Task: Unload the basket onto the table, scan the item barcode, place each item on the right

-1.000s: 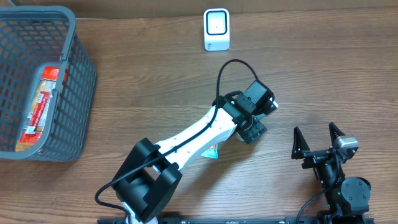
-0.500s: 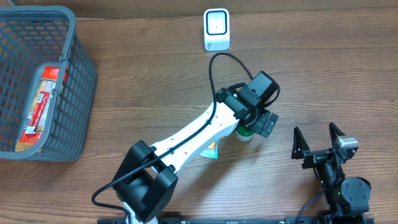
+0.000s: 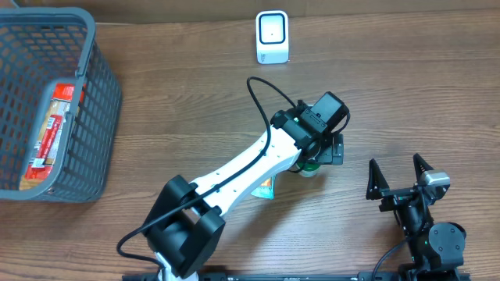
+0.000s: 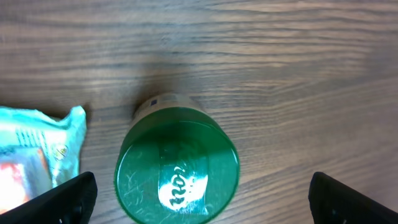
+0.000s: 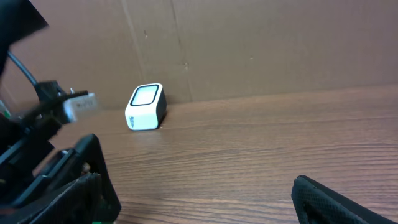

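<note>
1. The wooden surface [image 3: 406,86] carries a grey basket [image 3: 101,101] at its left.
2. The left hand [image 3: 322,150], fingers wide apart, hovers over an upright green-lidded jar [image 4: 177,165].
3. The right hand [image 3: 396,173] stands parted and empty.
4. The white scanner [image 3: 272,37] sits well apart from the jar.

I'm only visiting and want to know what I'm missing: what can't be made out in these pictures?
Green-lidded jar: left wrist view shows only its top; sides and any barcode unseen. Overhead, the white arm covers most of it.
Light-blue packet: cut off by the left wrist view's left edge; overhead, mostly under the arm.
Red packet in the basket: overhead, print too small to read.
</note>
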Motion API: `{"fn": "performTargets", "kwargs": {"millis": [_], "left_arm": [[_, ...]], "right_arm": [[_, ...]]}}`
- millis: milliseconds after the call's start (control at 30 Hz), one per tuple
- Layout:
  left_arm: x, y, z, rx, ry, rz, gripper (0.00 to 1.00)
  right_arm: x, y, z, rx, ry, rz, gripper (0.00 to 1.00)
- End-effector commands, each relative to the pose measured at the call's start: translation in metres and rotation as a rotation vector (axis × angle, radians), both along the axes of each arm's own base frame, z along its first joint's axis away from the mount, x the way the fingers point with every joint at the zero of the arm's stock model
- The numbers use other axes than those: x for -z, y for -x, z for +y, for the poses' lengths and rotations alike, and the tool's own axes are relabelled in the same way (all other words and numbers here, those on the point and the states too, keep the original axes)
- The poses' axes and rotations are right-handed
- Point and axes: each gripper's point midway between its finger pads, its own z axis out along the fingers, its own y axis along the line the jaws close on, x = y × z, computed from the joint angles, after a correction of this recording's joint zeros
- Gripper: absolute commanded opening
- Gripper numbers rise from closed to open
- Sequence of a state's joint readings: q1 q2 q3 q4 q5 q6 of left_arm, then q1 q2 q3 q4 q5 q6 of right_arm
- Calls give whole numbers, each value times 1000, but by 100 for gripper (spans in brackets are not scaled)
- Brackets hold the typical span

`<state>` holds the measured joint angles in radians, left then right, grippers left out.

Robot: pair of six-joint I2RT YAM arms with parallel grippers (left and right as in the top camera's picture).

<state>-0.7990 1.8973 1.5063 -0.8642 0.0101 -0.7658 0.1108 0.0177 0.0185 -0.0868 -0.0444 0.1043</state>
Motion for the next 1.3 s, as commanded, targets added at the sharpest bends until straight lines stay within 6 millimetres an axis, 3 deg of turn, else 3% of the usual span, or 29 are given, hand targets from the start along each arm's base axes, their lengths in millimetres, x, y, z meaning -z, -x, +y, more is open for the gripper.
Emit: {"fn": "performTargets", "kwargs": {"millis": [0,133,233,333,367,467,533,700,767,933,1000,1100,1267], "left_arm": [[26,1,-1,-139,-28,58,100],[45,1,2,-151,-58,91,91],[48,1,3,-150,-67,91,87],[40,-6,1,-102,-64,59,80],[35,-9,0,-60,-62,42,74],[20,-18,-8,113,-67,-23,57],[12,-20,-16,262,-59,-58,53],[2,-13,-32,645,-51,-130,60],[3,-11,-28,801,-93,-160,71],[8,-11,-12,997,-214,-185,73],[8,-18,-5,1005,-275,-206,78],[1,-27,-9,884,-263,-228,100],[-21,-24,-26,597,-98,-162,100]], "right_arm": [[4,-1,-3,13,3,5,100],[4,-1,-3,13,3,5,100],[4,-1,-3,13,3,5,100],[4,-1,-3,13,3,5,100],[4,-1,-3,13,3,5,100],[4,-1,-3,13,3,5,100],[4,-1,-3,13,3,5,100],[4,-1,-3,13,3,5,100],[4,-1,-3,13,3,5,100],[4,-1,-3,13,3,5,100],[4,-1,-3,13,3,5,100],[4,-1,-3,13,3,5,100],[4,-1,-3,13,3,5,100]]}}
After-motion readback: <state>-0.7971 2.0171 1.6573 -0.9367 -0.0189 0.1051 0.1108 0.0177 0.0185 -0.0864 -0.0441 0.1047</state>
